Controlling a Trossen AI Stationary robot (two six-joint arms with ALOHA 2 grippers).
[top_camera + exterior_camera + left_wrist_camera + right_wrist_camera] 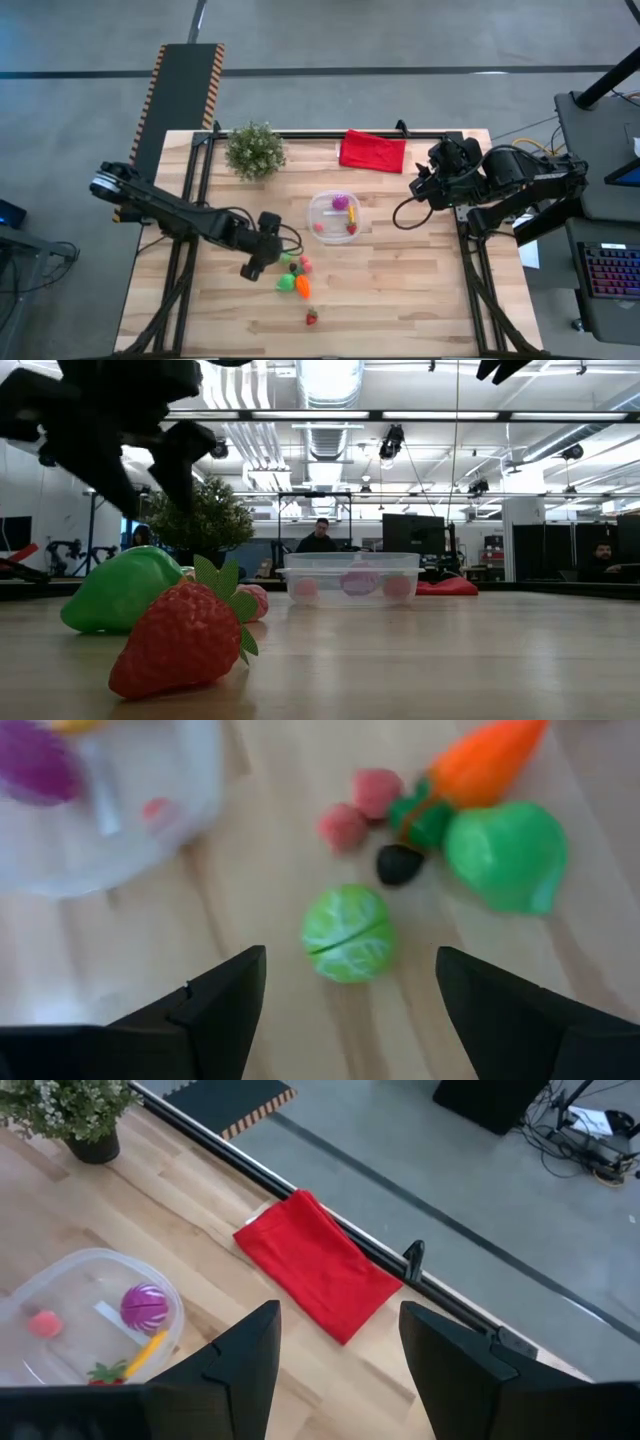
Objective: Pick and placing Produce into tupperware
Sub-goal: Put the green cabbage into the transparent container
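You see the wooden desk (420, 290) first, with the clear round tupperware (333, 215) near its middle. Take this tupperware as your landmark. Behind it lies the red folded cloth (373, 151), and behind it toward the left arm's side stands the bushy potted plant (255, 150).

The left gripper (254, 270) hovers in front of the tupperware, above the loose produce, its fingers (215, 1005) wide apart and holding nothing. The right gripper (418, 186) waits beside the tupperware, near the cloth, fingers (235, 1365) apart and empty.

Inside the tupperware you find a purple piece (146, 1306), a yellow piece (146, 1353) and small red pieces. In front of it lie a green pepper (506, 854), an orange carrot (480, 768), a green cabbage (348, 933), two pink pieces (360, 808), a small dark piece (399, 865), and farther away a strawberry (312, 317).
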